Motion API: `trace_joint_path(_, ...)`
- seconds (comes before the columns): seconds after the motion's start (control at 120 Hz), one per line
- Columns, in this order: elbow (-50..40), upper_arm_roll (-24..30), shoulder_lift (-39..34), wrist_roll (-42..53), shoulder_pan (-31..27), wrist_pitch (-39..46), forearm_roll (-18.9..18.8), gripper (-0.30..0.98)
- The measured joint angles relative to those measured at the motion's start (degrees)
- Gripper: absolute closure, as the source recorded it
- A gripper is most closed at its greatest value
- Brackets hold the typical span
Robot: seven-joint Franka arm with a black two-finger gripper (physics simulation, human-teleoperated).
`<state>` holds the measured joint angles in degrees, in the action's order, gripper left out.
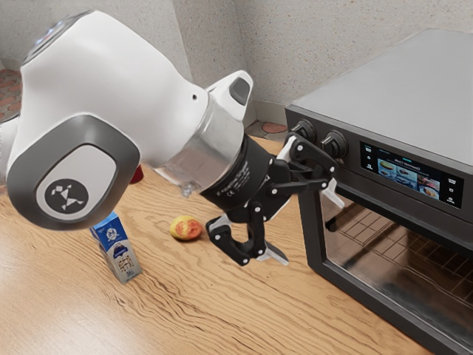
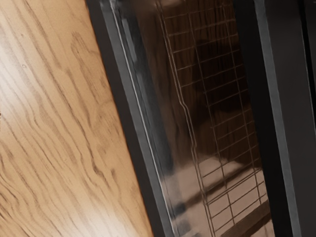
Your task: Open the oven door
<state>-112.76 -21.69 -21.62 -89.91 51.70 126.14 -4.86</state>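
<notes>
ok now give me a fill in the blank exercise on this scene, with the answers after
The tool is ____ (open or shut).
The front of the oven has ____ (how many?) round knobs.
The display on the oven is ____ (lit or dark).
Compared with the carton, the fruit lies ____ the oven (nearer to or farther from).

Missing words: open; two; lit; nearer to

A CE mark can be made out on the arm's black collar [image 1: 238, 181], beside white print too small to be read. Lettering is carried by the blue-and-grey carton [image 1: 117, 250] and by the display [image 1: 411, 177] of the oven [image 1: 392, 89], but no words can be read with certainty.
</notes>
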Motion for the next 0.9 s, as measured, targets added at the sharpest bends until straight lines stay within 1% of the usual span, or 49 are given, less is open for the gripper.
trace_joint_path(0.083,0.0,-0.1,0.2,-2.5,-0.8,0.2,-2.0,0.0)
trace_joint_path(0.183,0.1,-0.3,0.3,-5.7,-1.0,0.4,-3.2,0.0)
trace_joint_path(0.342,0.1,-0.6,0.5,-10.7,-0.4,0.6,-3.6,0.0)
trace_joint_path(0.533,0.1,-2.8,1.1,-15.5,2.4,0.6,-4.0,0.0)
trace_joint_path(0.683,0.2,-2.8,1.8,-18.4,2.5,0.7,-4.1,0.0)
trace_joint_path(0.742,1.5,-2.6,2.6,-19.3,2.4,0.7,-4.2,0.0)
trace_joint_path(0.9,3.0,-2.2,4.9,-21.3,2.3,0.7,-5.7,0.0)
